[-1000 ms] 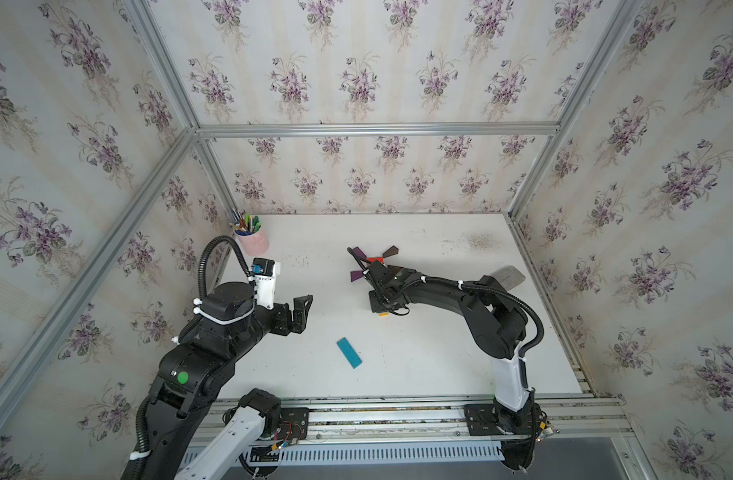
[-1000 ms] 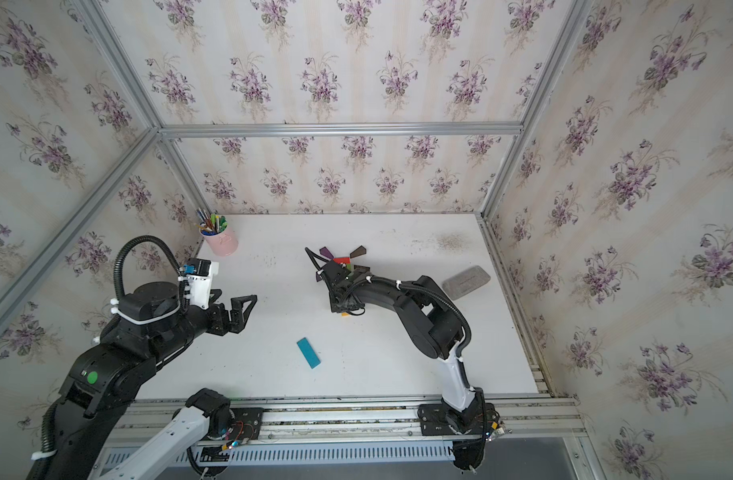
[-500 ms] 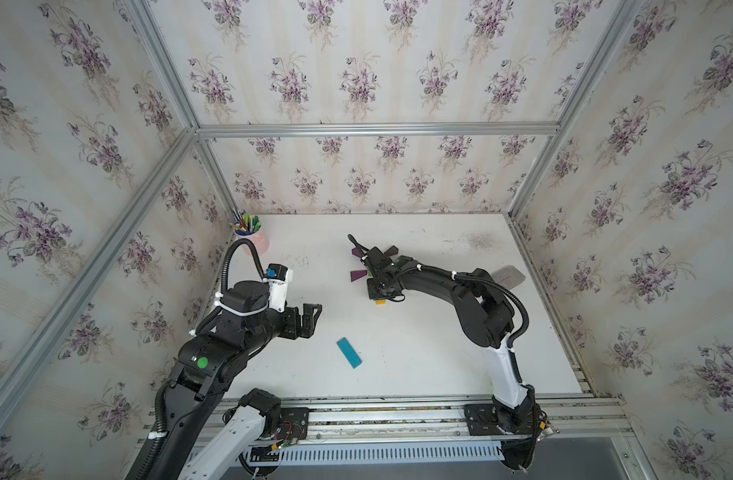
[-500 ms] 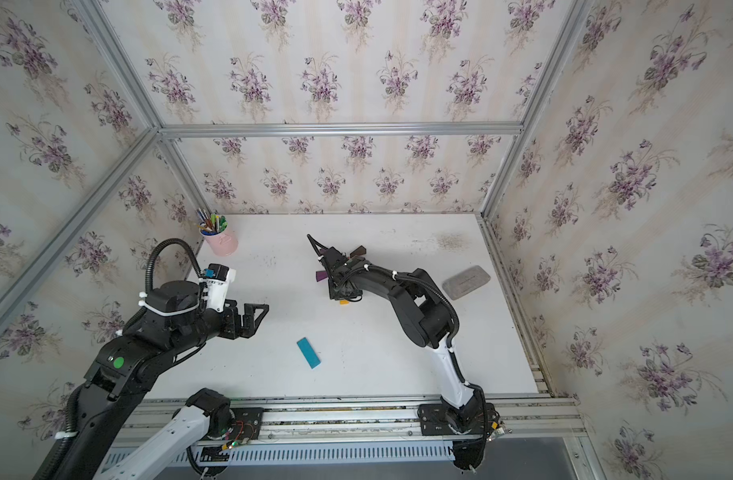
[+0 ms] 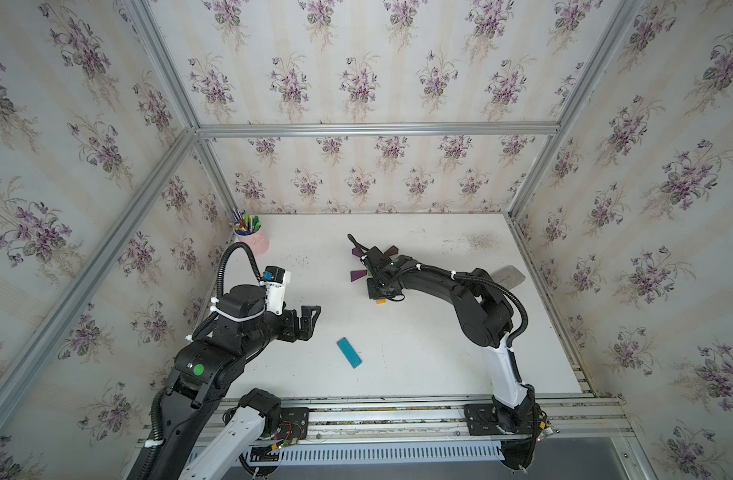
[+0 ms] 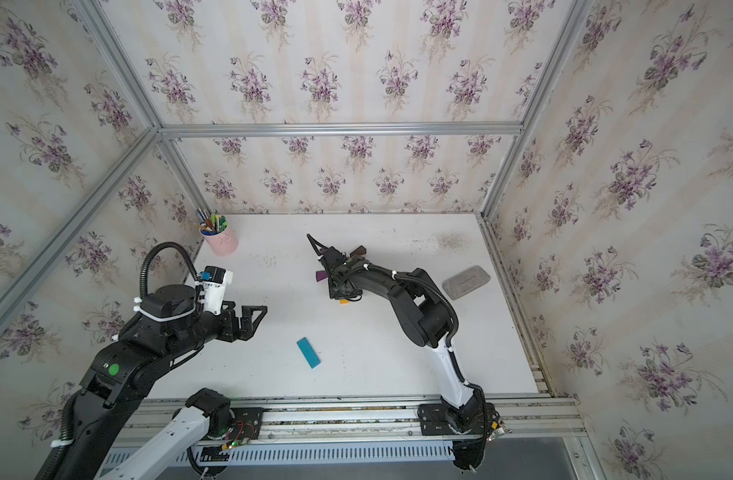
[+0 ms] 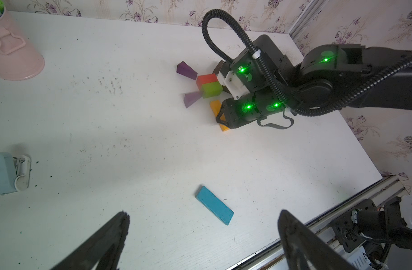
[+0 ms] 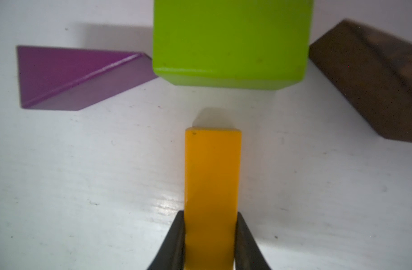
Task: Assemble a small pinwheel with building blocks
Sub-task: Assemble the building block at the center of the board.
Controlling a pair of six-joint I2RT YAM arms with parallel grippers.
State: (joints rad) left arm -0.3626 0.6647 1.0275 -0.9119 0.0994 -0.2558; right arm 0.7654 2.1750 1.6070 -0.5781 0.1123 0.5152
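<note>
Scuffed white counter [image 5: 419,365], floral walls [image 5: 356,62]. One cup [image 5: 254,243] far left. The left tool [image 5: 312,322] gapes, empty. One blue bar [image 5: 349,352] lies alone in front. The pinwheel [image 7: 207,85] is mid-counter: two purple wedges [image 7: 186,70], one red block [image 7: 206,79], one green block [image 7: 212,90], one brown wedge [image 8: 373,81] visible. The right tool [image 8: 209,214] pinches one orange bar [image 8: 212,175]. One pad [image 5: 508,275] right.

Orange bar [image 8: 212,187] near green block [image 8: 230,42]; blue bar [image 7: 214,205] apart.
</note>
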